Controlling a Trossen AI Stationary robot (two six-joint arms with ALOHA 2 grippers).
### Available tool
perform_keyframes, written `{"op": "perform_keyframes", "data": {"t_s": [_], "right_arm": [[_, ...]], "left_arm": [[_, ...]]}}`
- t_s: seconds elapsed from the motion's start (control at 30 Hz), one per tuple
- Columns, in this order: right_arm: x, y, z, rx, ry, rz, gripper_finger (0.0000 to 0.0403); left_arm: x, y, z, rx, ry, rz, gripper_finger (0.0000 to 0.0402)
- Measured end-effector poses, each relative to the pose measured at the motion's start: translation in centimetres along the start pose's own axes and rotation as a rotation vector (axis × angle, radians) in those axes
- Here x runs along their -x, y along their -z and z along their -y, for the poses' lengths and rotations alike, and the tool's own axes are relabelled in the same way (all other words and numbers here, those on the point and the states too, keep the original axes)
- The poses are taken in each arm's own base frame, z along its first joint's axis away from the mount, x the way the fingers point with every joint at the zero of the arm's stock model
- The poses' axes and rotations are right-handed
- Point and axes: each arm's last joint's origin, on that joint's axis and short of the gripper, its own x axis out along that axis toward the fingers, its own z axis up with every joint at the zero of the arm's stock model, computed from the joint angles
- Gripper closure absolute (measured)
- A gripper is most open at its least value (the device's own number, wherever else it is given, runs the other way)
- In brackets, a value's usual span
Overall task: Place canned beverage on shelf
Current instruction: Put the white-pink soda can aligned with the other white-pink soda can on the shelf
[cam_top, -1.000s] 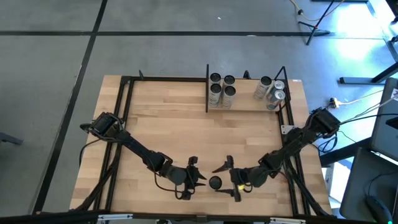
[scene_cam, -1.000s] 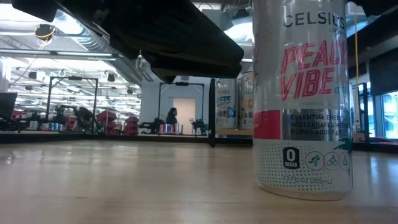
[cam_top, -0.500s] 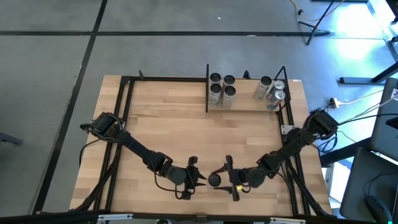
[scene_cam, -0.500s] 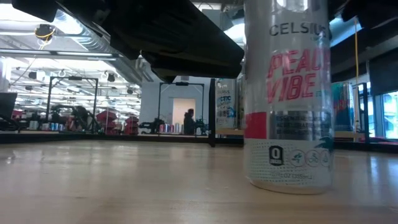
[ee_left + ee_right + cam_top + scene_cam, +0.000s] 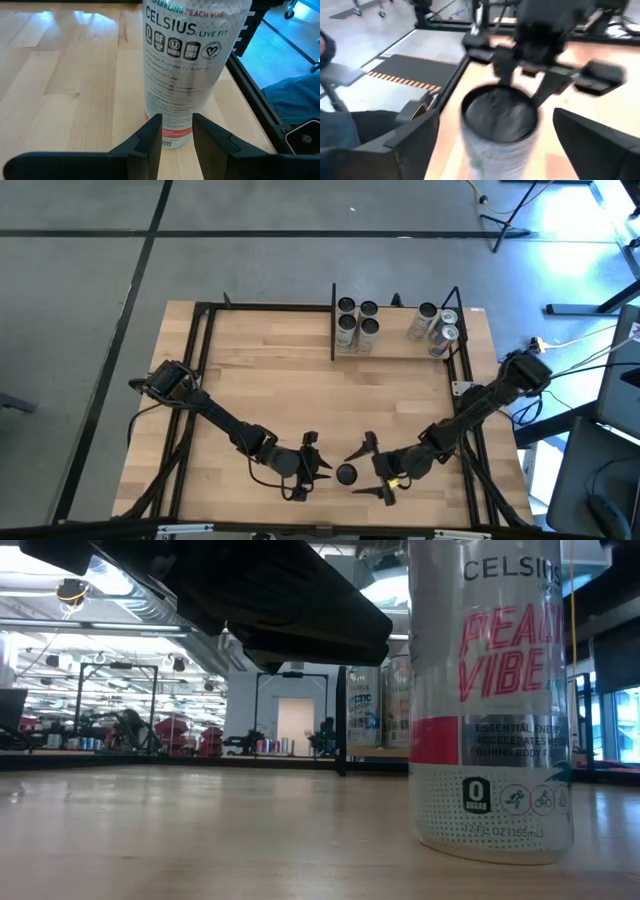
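the right gripper [image 5: 372, 468] is spread wide beside the upright, smooth metal can [image 5: 346, 474]; the left gripper [image 5: 315, 463], fingers narrowly apart, is held opposite.

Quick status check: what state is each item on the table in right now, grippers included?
Can: upright on the table's near edge, between the two grippers, not on the shelf.
Right gripper: open wide, a finger on each side of the can, not closed on it.
Left gripper: fingers narrowly apart, just beside the can, holding nothing.
Shelf: at the table's far right, seven cans standing on it in two groups.
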Motion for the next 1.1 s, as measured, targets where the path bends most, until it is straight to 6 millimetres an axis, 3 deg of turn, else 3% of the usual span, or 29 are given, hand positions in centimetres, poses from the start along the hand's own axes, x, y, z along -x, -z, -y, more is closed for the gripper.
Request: {"op": "perform_keyframes", "data": {"t_s": [0.23, 0.33, 0.5, 0.7, 0.9, 0.97, 1.1], "right_arm": [[0.6, -4.3, -0.4, 0.041, 0.058, -0.164, 0.0014], [-0.2, -6.7, -0.7, 0.057, 0.081, -0.238, 0.0021], [-1.7, -8.4, -1.0, 0.043, 0.061, -0.348, 0.0034], [-3.4, -6.5, -1.2, 0.026, 0.072, -0.465, 0.0043], [-3.6, -6.3, -1.3, 0.026, 0.072, -0.472, 0.0063], [-3.6, -6.4, -1.3, 0.028, 0.061, -0.467, 0.0088], [-3.6, -6.5, -1.3, 0.044, 0.045, -0.466, 0.0175]], "left_arm": [[0.0, 0.0, 0.0, 0.000, 0.000, 0.000, 0.0302], [0.0, 0.0, 0.0, 0.000, -0.001, -0.002, 0.0302], [0.0, 0.1, -0.1, -0.003, -0.003, -0.011, 0.0302], [0.0, 0.2, -0.1, -0.009, -0.007, -0.027, 0.0302], [0.0, 0.2, -0.1, -0.009, -0.007, -0.026, 0.0302], [0.0, 0.2, -0.1, -0.009, -0.007, -0.027, 0.0302], [0.0, 0.2, -0.1, -0.009, -0.007, -0.027, 0.0302]]}}
